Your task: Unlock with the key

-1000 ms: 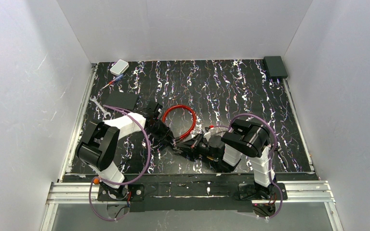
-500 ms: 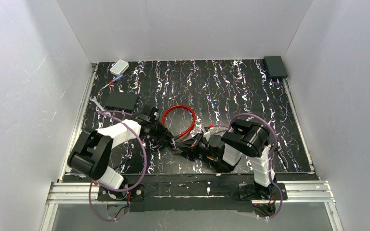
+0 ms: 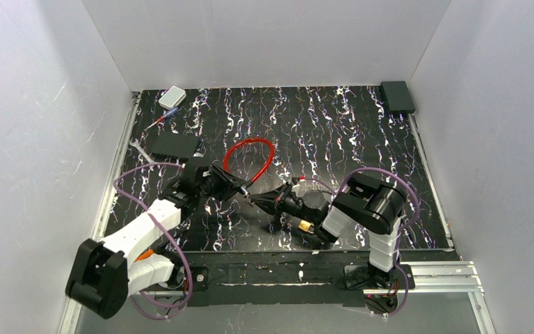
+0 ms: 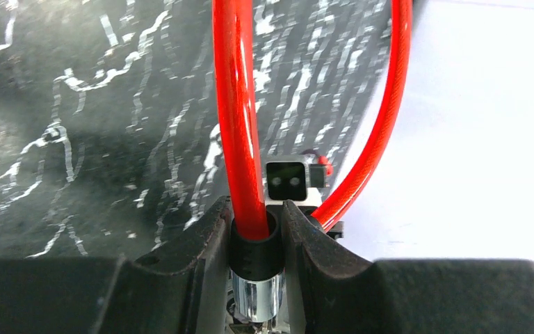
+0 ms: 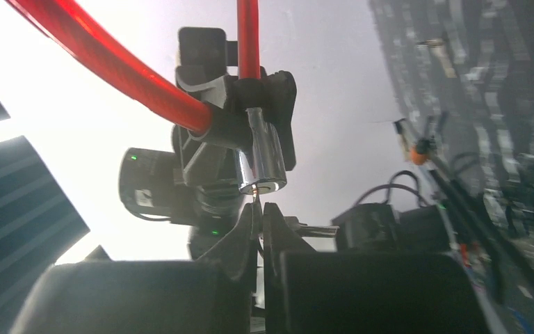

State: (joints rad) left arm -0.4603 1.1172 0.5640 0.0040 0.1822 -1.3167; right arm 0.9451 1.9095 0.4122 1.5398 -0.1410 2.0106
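White-and-black left arm, matching right arm — looping purple cables, black fingers

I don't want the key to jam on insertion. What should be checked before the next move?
1. Left gripper clamped on the lock's black collar: ok.
2. Lock cylinder end faces the right gripper: ok, it sits just above the fingers in the right wrist view.
3. Key held: ok, a thin blade shows between the shut fingers.
4. Key tip lined up with the keyway: cannot tell, too small.
5. Red cable clear of the right gripper: ok.
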